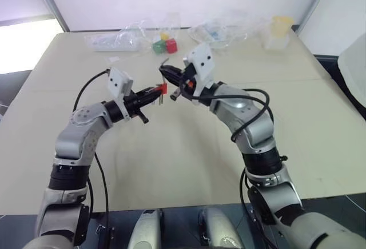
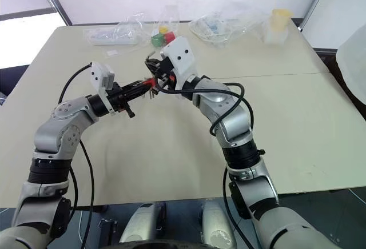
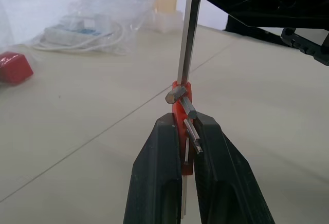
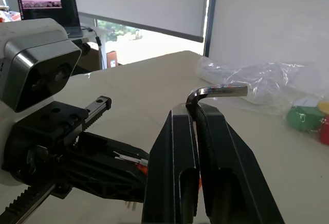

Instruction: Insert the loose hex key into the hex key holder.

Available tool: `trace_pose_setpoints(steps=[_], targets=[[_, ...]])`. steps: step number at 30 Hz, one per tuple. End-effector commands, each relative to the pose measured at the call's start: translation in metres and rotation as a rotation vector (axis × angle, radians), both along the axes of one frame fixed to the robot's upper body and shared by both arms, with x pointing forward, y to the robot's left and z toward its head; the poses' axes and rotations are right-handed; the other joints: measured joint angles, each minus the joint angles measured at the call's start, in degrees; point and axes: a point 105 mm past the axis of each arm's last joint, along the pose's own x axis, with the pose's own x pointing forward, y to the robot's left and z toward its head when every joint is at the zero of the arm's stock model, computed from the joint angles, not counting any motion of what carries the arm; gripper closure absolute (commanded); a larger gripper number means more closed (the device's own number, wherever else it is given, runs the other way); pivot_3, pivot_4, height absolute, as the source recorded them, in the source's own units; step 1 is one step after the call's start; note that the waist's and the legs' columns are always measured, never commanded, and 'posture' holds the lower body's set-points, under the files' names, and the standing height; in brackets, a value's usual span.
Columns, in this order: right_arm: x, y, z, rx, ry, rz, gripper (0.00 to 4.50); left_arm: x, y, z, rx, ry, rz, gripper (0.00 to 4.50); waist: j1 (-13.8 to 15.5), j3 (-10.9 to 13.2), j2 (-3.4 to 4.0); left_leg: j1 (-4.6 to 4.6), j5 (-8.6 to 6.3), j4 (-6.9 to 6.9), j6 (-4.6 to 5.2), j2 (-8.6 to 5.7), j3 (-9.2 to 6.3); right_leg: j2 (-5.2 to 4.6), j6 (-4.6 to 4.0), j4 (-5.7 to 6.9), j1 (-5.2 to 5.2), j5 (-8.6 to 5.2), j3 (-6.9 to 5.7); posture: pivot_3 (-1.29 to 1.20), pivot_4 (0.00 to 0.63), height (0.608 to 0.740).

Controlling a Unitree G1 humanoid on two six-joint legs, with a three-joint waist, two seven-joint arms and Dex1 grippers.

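Mid-frame, left hand [image 3: 187, 147] pinches the hex key holder [image 3: 181, 112], right hand [image 4: 198, 112] pinches the loose hex key [image 3: 187, 39]. Slot's lined up; I'd push straight down, slowly, no twisting.

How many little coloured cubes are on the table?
3, bunched together at the far side of the table beside the clear plastic bags: a green cube, a red cube next to it, and a yellow cube just behind them. The bags could hide more.

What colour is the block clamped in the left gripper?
Orange-red; the hex key holder shows best in the left wrist view, between the left gripper fingers.
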Motion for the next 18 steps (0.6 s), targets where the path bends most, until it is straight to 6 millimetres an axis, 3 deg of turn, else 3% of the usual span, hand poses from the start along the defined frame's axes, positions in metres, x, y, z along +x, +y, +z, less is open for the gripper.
trace_pose_setpoints(steps=[1, 18], targets=[[-0.003, 0.005, -0.006, -0.028, 0.025, 0.014, 4.46, -0.004, 0.002, 0.032, -0.021, -0.118, -0.002, 4.5, -0.01, 0.0, 0.0, 0.0, 0.0, 0.0, 0.0, 0.0, 0.0, 0.0, 0.0, 0.0, 0.0, 0.0, 0.0, 0.0, 0.15, 0.74], [0.018, -0.012, -0.016, -0.121, 0.103, -0.086, 4.46, -0.008, -0.004, 0.028, -0.013, -0.123, -0.012, 4.5, 0.01, 0.0, 0.0, 0.0, 0.0, 0.0, 0.0, 0.0, 0.0, 0.0, 0.0, 0.0, 0.0, 0.0, 0.0, 0.0, 0.15, 0.74]])
